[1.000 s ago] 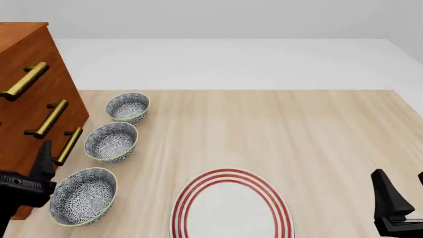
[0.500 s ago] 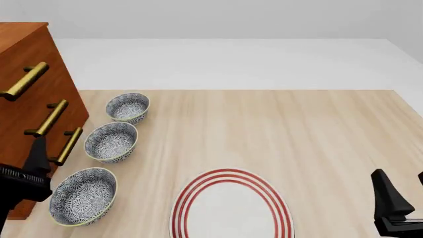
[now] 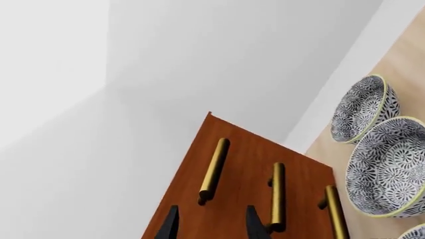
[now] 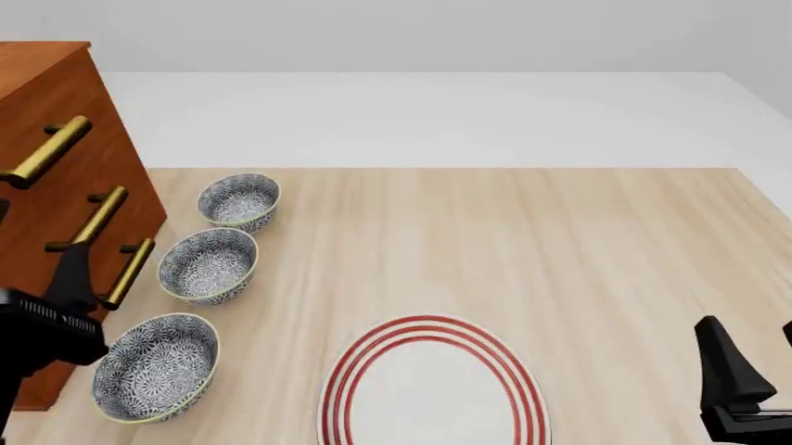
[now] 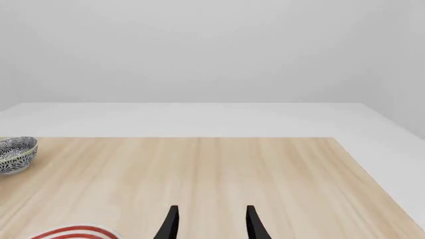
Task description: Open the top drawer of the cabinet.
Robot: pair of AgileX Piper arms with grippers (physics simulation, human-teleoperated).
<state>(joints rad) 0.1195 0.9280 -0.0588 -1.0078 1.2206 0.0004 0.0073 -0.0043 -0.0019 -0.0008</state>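
Note:
The reddish-brown cabinet (image 4: 56, 102) stands at the table's left edge, with three brass bar handles down its front. The top drawer (image 3: 229, 142) sits flush with the front, and its handle (image 4: 47, 153) (image 3: 214, 171) is the highest bar. My left gripper (image 4: 44, 236) (image 3: 210, 226) hangs open in front of the cabinet face, level with the top handle, touching nothing. In the left wrist view its fingertips (image 3: 252, 224) straddle the near end of the top handle from short of it. My right gripper (image 4: 743, 380) (image 5: 211, 223) is open and empty at the near right.
Three patterned bowls (image 4: 239, 199) (image 4: 207, 264) (image 4: 158, 364) stand in a row along the cabinet's right side. A white plate with red rings (image 4: 433, 385) lies at the table's near middle. The lowest handle (image 4: 129, 272) is close to the left gripper.
The left gripper has shifted left toward the cabinet face and risen a little. The right arm has stayed still.

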